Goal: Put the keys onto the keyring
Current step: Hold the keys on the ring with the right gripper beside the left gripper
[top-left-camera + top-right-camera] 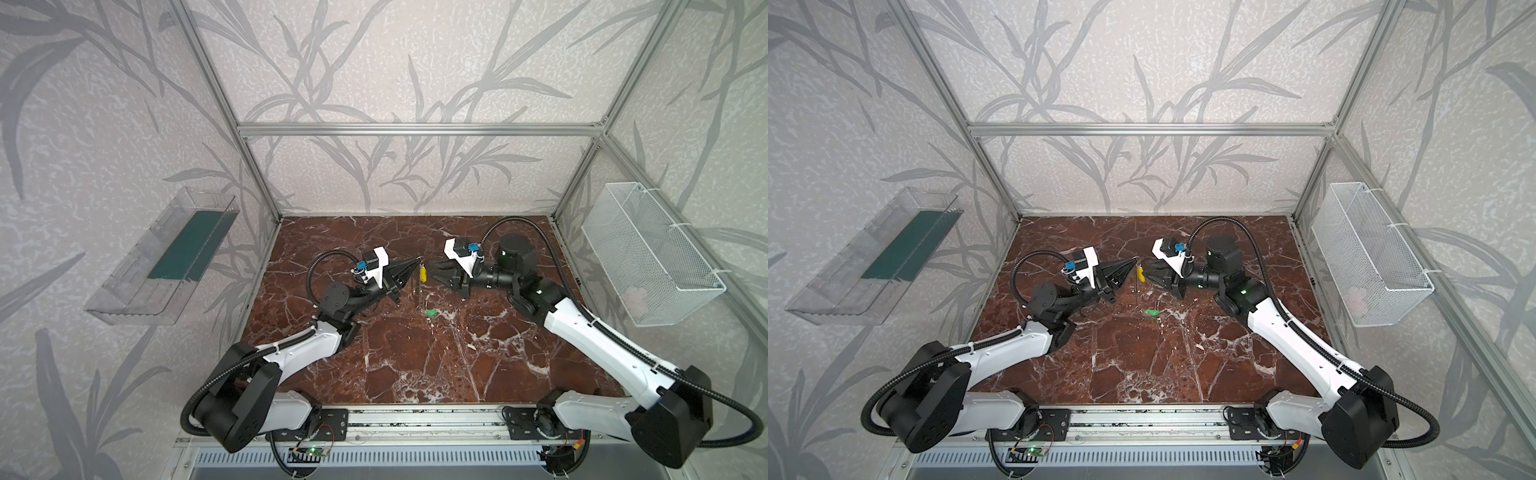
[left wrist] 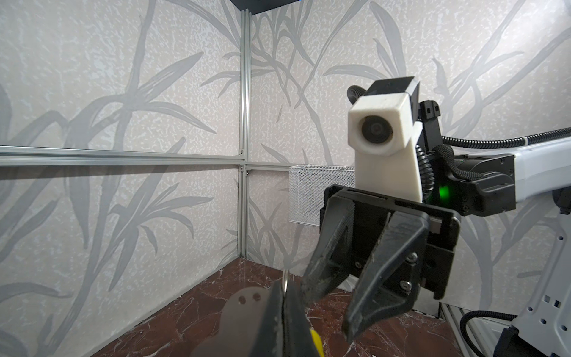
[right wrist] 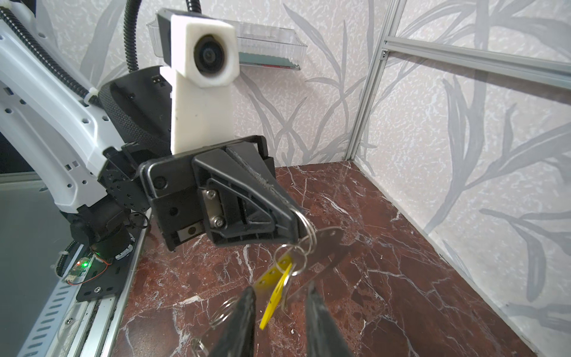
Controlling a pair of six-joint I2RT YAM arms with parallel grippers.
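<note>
My left gripper [image 1: 419, 260] is shut on the metal split ring at the top of the keyring [image 3: 330, 244], held above the marble table. The pale-grey plate hangs edge-on in both top views and shows two small holes in the left wrist view [image 2: 244, 309]. A yellow key [image 3: 275, 296] dangles from a small ring beside the plate [image 1: 423, 274]. My right gripper [image 3: 279, 298] is open, its fingers on either side of the yellow key without pinching it. The green key [image 1: 430, 312] hangs lower down, above the table.
A clear plastic tray [image 1: 166, 257] with a green insert hangs on the left wall. A white mesh basket [image 1: 648, 249] hangs on the right wall. Aluminium frame posts stand at the back corners, and a metal rail [image 1: 415, 419] runs along the front.
</note>
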